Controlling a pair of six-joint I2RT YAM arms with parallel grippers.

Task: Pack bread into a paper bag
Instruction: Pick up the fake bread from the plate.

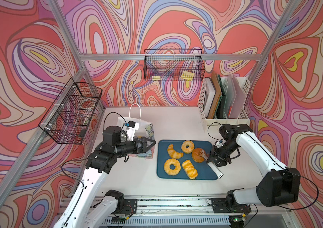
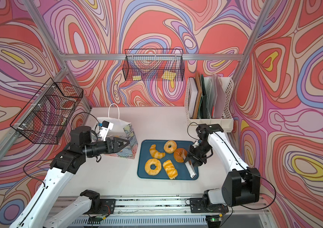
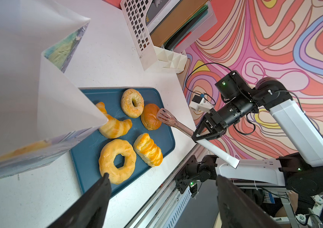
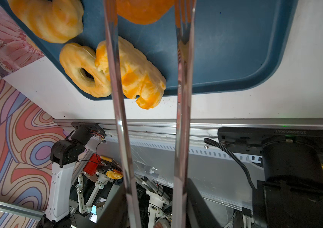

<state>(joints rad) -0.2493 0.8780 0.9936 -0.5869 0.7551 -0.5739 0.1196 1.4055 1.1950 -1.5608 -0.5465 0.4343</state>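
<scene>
Nearest the rail, the teal tray point(image 1: 161, 171) lies flat on the white surface point(image 1: 176, 122) and carries all five pieces of bread, so nothing is packed yet. A large ring doughnut point(image 1: 166, 170) and a striped twisted roll point(image 1: 189, 169) sit along its near edge. The croissant point(image 1: 173, 152) and a sugared doughnut point(image 1: 192, 148) lie behind them, and the round brown bun point(image 1: 197, 155) is on the side toward the right arm.

The right hand point(image 3: 198, 134) is clamped on the shafts of a pair of tongs point(image 3: 176, 124), whose white butt end sticks out behind it. The slotted tips reach over the tray rim to the bun, and the right wrist view shows the two blades apart, either side of it. I judge the bun is the first pick, with the tongs sparing its soft crust a direct pinch.

Just left of the tray and reaching farther back, the paper bag point(image 1: 148, 132) stands upright with its mouth open. Its white walls show no bread, though its bottom is hidden. The left hand point(image 1: 151, 143) hovers at the bag's tray-side edge, fingers point(image 3: 95, 199) apart and empty, probably placed to steady it.

Farthest back, a white file rack point(image 1: 202, 98) holds boards, a side wire basket point(image 1: 71, 110) hangs on the left wall and a back wire basket point(image 1: 173, 65) on the rear one
</scene>
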